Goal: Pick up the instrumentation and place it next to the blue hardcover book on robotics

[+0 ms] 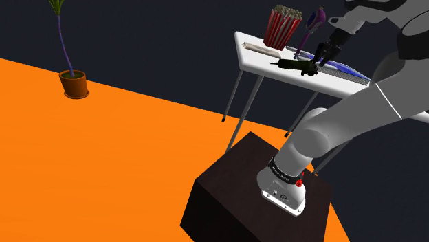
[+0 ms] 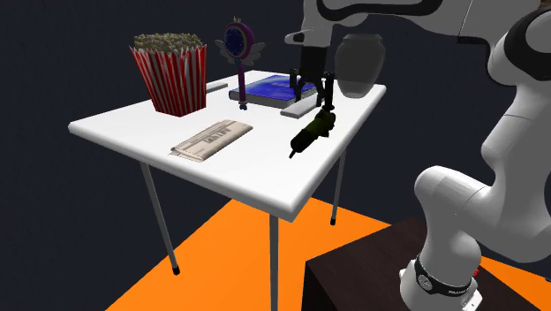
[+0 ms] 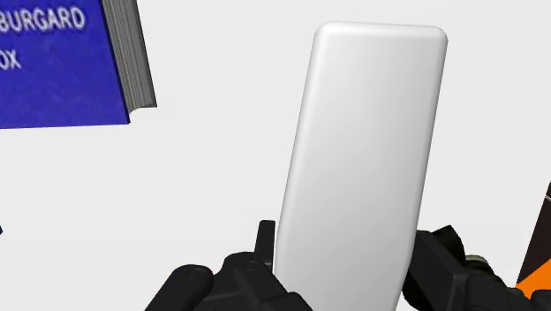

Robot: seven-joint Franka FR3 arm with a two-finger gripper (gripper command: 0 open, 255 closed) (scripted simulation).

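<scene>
The instrumentation (image 3: 362, 159), a plain white rounded slab, lies lengthwise in my gripper (image 3: 351, 249). In the wrist view both black fingers (image 3: 254, 269) are drawn in narrow against its long sides, with the blue book (image 3: 62, 79) close by.

In the second exterior view the slab is low at the white table (image 2: 238, 172). The book is just beside it at my nine o'clock, and a dark tool (image 2: 313, 131) is at six.

In the shoulder view that tool lies at about my gripper's eight o'clock.

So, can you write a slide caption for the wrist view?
Black pincer straddling a white rounded rectangular slab, with the white tabletop behind and a blue hardcover book marked BURGARD nearby.
</scene>
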